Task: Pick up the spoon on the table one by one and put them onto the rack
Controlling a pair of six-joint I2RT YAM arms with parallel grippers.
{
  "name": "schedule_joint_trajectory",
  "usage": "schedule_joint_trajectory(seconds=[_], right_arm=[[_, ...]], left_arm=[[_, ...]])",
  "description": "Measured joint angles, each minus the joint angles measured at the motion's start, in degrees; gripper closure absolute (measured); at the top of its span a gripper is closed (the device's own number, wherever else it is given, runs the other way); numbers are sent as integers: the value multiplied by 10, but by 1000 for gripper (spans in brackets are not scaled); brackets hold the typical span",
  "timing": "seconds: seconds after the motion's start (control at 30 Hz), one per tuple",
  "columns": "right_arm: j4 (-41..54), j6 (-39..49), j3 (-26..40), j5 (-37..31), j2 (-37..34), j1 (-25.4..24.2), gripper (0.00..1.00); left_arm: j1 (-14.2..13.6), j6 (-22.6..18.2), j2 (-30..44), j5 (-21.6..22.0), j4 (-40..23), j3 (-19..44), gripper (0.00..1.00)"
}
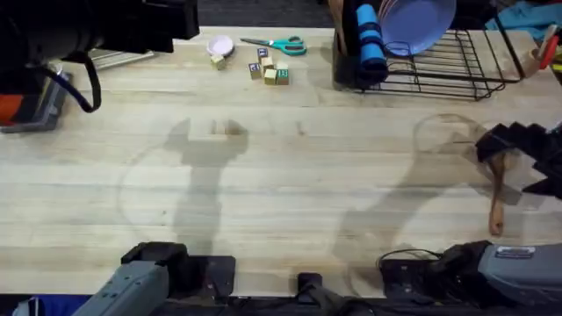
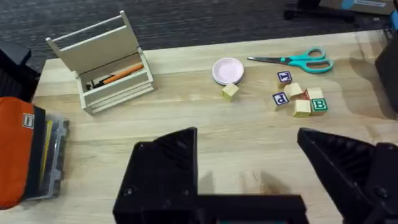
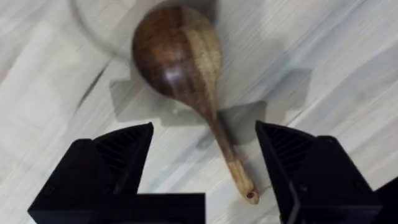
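Overhead view: the brown wooden spoon (image 1: 498, 195) lies on the large light wooden plank table (image 1: 290, 184), well in front of the black wire dish rack (image 1: 439, 66), which carries a lavender plate (image 1: 414, 22) and a blue roll (image 1: 370, 39). The right gripper (image 1: 518, 158) hovers over the spoon's bowl end. Teal-handled scissors (image 1: 279, 45), a small pink dish (image 1: 219, 45) and lettered wooden blocks (image 1: 269, 70) lie beside the rack.

Left wrist view: the left gripper (image 2: 273, 180) stands wide, holding nothing, above bare table. Beyond it are the scissors, the dish, the blocks, a beige boxy stand (image 2: 104, 62) and an orange case (image 2: 17, 149).

Right wrist view: the right gripper's black fingers (image 3: 106, 168) are spread wide on either side of the spoon's slim handle, not touching it; the spoon lies flat on the table.
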State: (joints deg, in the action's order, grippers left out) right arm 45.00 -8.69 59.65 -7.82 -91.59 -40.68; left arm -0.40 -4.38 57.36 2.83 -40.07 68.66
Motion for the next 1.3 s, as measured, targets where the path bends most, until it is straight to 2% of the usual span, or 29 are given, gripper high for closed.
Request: schedule_joint_trajectory(seconds=[0.2,0.63,0.77,0.83,1.07,1.13,1.3], right_arm=[[-25,0,-24,25,-15,-23,6],[-26,2,-15,42,-32,-24,20],[-25,2,-12,43,-33,-24,193],[-26,2,-12,42,-33,-24,320],[-25,3,-10,42,-33,-28,928],[-23,2,-8,46,-33,-28,960],[4,2,13,52,-48,-28,964]], left_arm=[[0,0,0,0,0,0,7],[0,0,0,0,0,0,7],[0,0,0,0,-1,0,7],[0,0,0,0,-1,0,7],[0,0,0,0,-2,0,7],[0,0,0,0,-2,0,7],[0,0,0,0,-2,0,7]])
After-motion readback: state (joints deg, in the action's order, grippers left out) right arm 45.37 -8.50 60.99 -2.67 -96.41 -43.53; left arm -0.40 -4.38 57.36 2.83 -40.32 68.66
